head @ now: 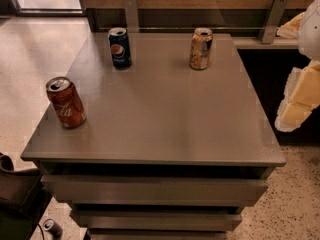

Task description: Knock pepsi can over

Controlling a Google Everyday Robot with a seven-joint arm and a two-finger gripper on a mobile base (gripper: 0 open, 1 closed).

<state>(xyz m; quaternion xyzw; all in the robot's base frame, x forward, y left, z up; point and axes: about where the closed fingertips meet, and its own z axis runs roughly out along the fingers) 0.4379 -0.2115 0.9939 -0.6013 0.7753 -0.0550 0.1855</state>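
The pepsi can [120,47] is dark blue with a round red-white-blue logo and a silver top. It stands upright near the back left of the grey table top [160,114]. My gripper [298,100], white and pale yellow, hangs at the right edge of the view, beyond the table's right side. It is far from the pepsi can and touches nothing.
A red cola can [66,103] stands upright at the table's left edge. An orange-tan patterned can [201,48] stands upright at the back right. Drawers sit under the top. A wooden wall and a ledge [260,41] run behind the table. Another can [52,228] lies on the floor at the lower left.
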